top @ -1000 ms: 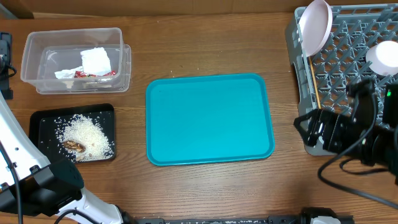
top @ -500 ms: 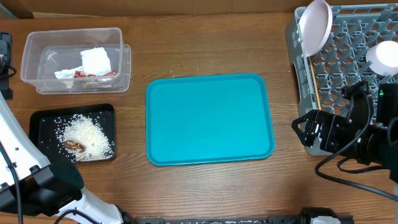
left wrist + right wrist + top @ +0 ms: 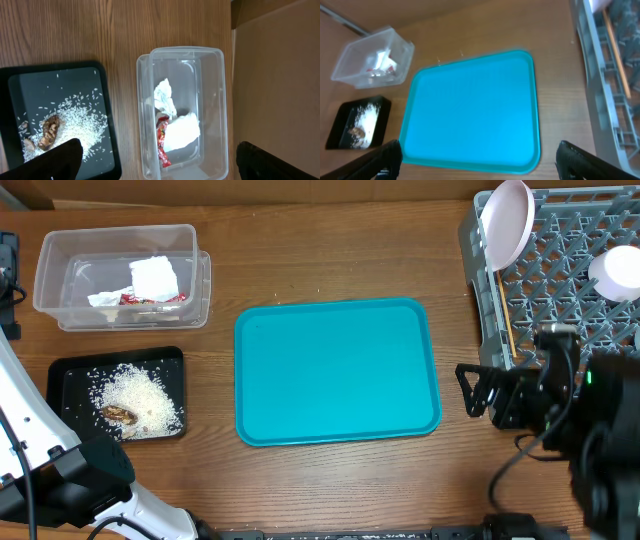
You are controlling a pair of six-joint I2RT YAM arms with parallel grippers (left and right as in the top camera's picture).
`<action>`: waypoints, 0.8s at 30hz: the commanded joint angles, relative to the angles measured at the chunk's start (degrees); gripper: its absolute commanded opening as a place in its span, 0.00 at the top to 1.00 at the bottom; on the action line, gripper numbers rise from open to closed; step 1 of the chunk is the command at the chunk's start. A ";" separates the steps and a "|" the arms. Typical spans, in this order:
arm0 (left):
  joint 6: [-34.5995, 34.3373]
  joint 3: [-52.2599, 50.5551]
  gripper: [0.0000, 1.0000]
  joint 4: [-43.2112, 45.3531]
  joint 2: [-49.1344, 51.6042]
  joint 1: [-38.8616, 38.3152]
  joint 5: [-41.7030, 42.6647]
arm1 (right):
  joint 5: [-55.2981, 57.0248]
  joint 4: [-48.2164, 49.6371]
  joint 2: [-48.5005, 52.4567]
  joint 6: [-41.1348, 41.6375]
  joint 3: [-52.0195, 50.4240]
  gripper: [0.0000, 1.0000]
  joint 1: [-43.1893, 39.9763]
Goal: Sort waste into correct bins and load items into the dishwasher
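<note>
The clear tub [image 3: 60, 280] at the back left holds the white napkin [image 3: 155, 277] and red wrapper [image 3: 140, 299]. The black tray [image 3: 70, 370] holds rice [image 3: 140, 392] and the brown scrap [image 3: 120, 414]. The grey rack [image 3: 560, 240] at the right holds an upright white plate [image 3: 507, 222], a white bowl [image 3: 615, 272] and chopsticks [image 3: 507, 320]. No grey-blue bowl shows. My right gripper [image 3: 475, 392] is open and empty between the rack and the teal tray; its wrist view [image 3: 480, 165] looks down on that tray. My left gripper [image 3: 160, 167] is open and empty above the tub [image 3: 220, 100].
The teal serving tray [image 3: 335, 370] lies bare in the middle of the wooden table. The left arm's white base [image 3: 60, 470] fills the front left corner. A cardboard box [image 3: 280, 75] stands behind the tub.
My right gripper has moved left, away from the rack's front left corner toward the teal tray's right edge. Nothing else has moved.
</note>
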 commanded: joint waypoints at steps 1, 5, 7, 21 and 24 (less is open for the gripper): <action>-0.59 -0.11 0.00 -0.02 0.28 -0.13 -1.07 | -1.42 7.32 -11.50 -0.92 -9.57 0.00 0.81; -0.59 -0.11 0.00 -0.04 0.28 -0.13 -1.07 | -1.75 16.37 -24.50 -3.89 -20.72 0.00 1.49; -0.59 -0.11 0.00 -0.02 0.28 -0.13 -1.07 | -1.55 19.28 -29.66 -4.48 -24.79 0.00 1.49; -0.59 -0.11 0.00 -0.04 0.28 -0.13 -1.07 | -0.04 50.38 -44.11 -5.51 -48.59 0.00 1.49; -0.59 -0.11 0.00 -0.04 0.28 -0.13 -1.07 | 0.70 57.16 -44.11 -5.51 -52.65 0.00 1.62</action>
